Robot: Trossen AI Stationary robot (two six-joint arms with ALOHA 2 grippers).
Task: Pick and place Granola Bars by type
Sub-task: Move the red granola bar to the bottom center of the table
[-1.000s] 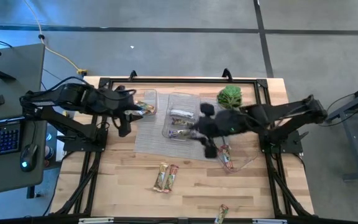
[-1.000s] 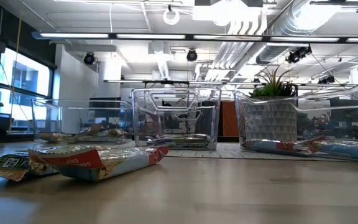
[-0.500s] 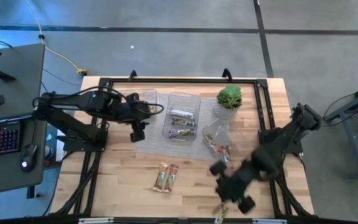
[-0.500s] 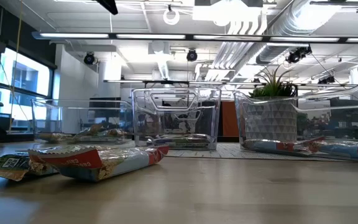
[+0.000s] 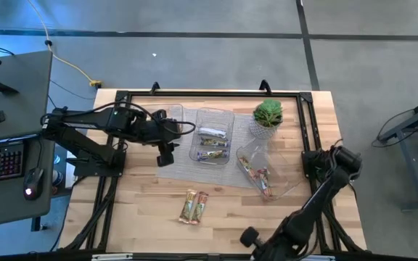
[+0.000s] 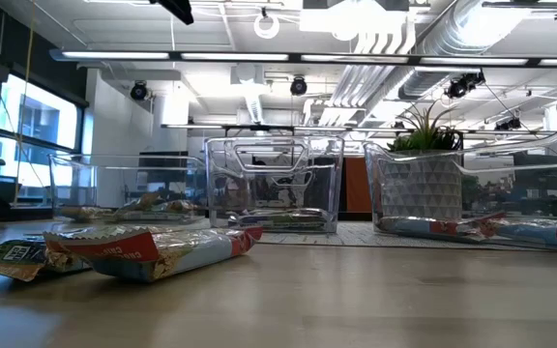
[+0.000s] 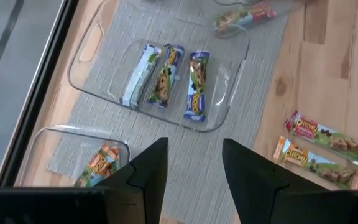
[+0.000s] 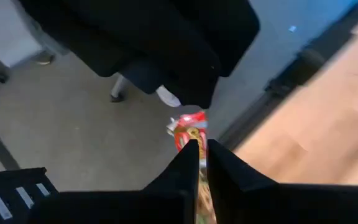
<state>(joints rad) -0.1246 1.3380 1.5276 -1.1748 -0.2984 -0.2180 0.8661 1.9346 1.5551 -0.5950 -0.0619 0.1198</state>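
High view: the left pincer [image 5: 167,148] sits left of centre in the frame, over the grey mat [image 5: 173,165], its fingers spread with nothing between them. Just right of it stands the middle clear tray [image 5: 227,116], holding a few granola bars [image 5: 210,138]. A second clear tray [image 5: 289,190] lies tilted to the lower right of that one, with more bars [image 5: 260,177] inside. A pair of red and orange bars [image 5: 194,206] lies side by side on the bare tabletop [image 5: 144,210], below centre. The potted plant [image 5: 268,113] stands at the upper right. The right arm reaches down to the bottom edge of the frame, and its pincer cannot be made out here.

Low view: a red-wrapped bar [image 6: 153,249] lies at the lower left of the frame, with the three clear trays lined up behind it.

Left wrist view: the spread fingers [image 7: 148,171] frame the mat; three blue-wrapped bars [image 7: 166,74] lie in the tray at upper centre, and one orange bar [image 7: 98,165] lies in the left tray [image 7: 48,134] at lower left.

Right wrist view: the right pincer [image 8: 201,148], at lower centre, is pressed together on a red-wrapped bar [image 8: 188,127], held beyond the tabletop's edge with the floor [image 8: 61,124] behind it.
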